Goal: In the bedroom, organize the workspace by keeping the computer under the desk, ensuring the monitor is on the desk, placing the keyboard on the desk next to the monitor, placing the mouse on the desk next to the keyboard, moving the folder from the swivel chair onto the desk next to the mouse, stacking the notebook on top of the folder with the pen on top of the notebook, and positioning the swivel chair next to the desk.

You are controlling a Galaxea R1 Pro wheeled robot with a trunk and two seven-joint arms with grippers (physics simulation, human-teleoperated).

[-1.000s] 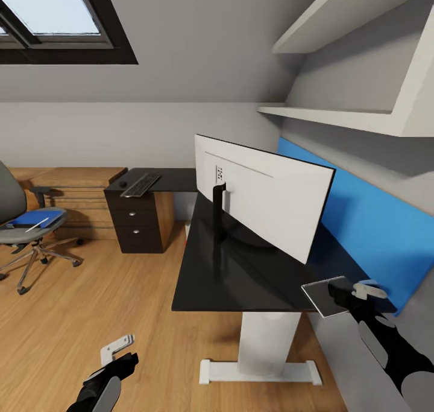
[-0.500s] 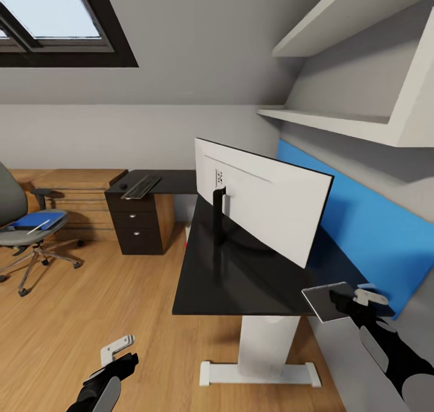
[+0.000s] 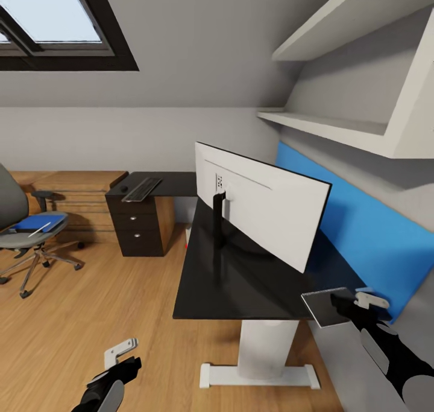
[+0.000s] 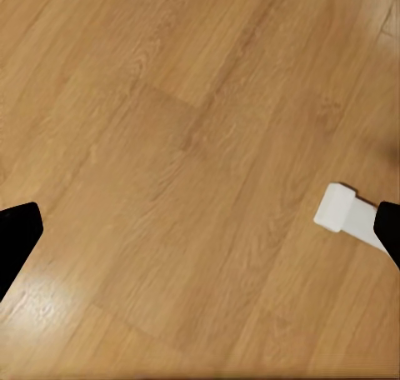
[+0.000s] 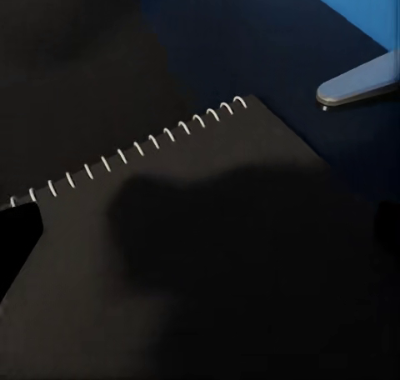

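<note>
At the far left the swivel chair (image 3: 21,228) stands on the wooden floor (image 3: 114,291), well apart from the desk (image 3: 241,279), so it is not yet placed; on its seat lies the blue folder (image 3: 37,222), with the white pen (image 3: 40,229) resting across it, so both are left to move. Low in the head view, the left gripper (image 3: 120,353) hangs over bare floor; the left wrist view shows its two fingers spread wide with nothing between them. Further right, on the far wing of the desk above the dark drawer unit (image 3: 138,228), the keyboard (image 3: 141,189) lies with the mouse (image 3: 124,189) just beside it; both are on the desk but well apart from the monitor (image 3: 265,210), so I judge they need bringing closer. The monitor stands upright on the glossy black top, its white back toward the camera; that step looks done. The computer I cannot make out. At the right, the right gripper (image 3: 355,300) hovers open over the spiral-bound notebook (image 3: 325,307) at the near corner of the desk, beside the blue back panel (image 3: 361,231); the right wrist view shows the notebook (image 5: 208,255) resting on the black top; stacking awaits the folder.
</note>
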